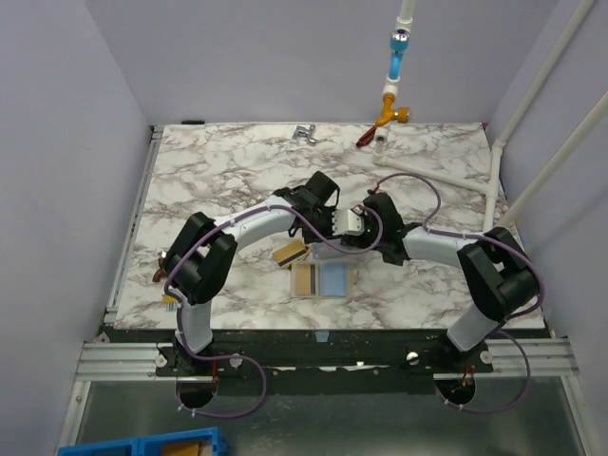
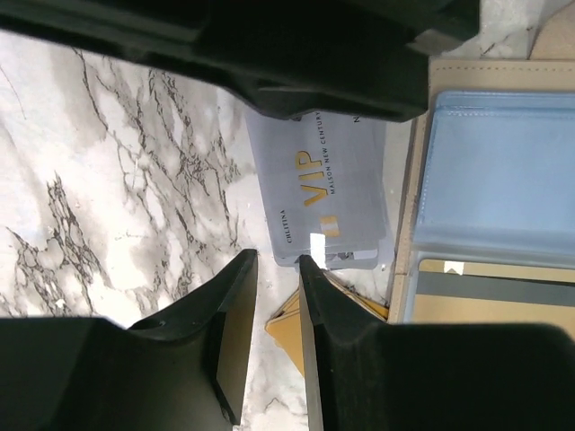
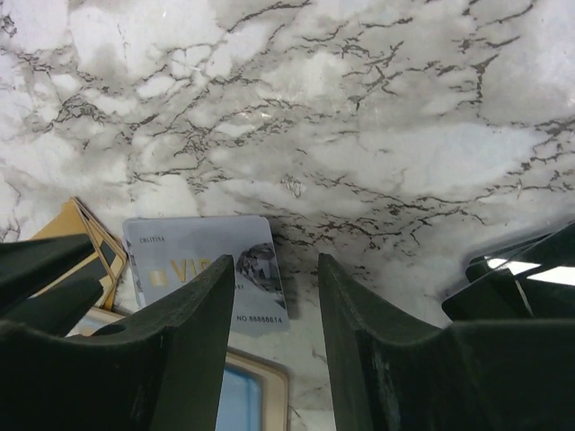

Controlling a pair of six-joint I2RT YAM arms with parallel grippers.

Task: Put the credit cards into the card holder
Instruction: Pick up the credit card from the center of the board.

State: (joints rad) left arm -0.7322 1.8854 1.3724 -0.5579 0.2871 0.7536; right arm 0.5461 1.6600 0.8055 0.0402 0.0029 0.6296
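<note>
from above, the left arm and right arm met over the middle of the marble surface, hiding their own jaws. in the left wrist view, dark housing cut off the top of a grey vip card. in the right wrist view, a finger covered that card's lower left.

the left jaws stood a narrow gap apart with a gold card's corner and marble showing between them, tips at the grey card's near edge; contact was unclear. the right jaws stood open beside the card, gripping nothing.

the card holder lay open beside the grey card, a gold card in its clear pocket. more gold cards lay fanned nearby. white pipes lay far right.
</note>
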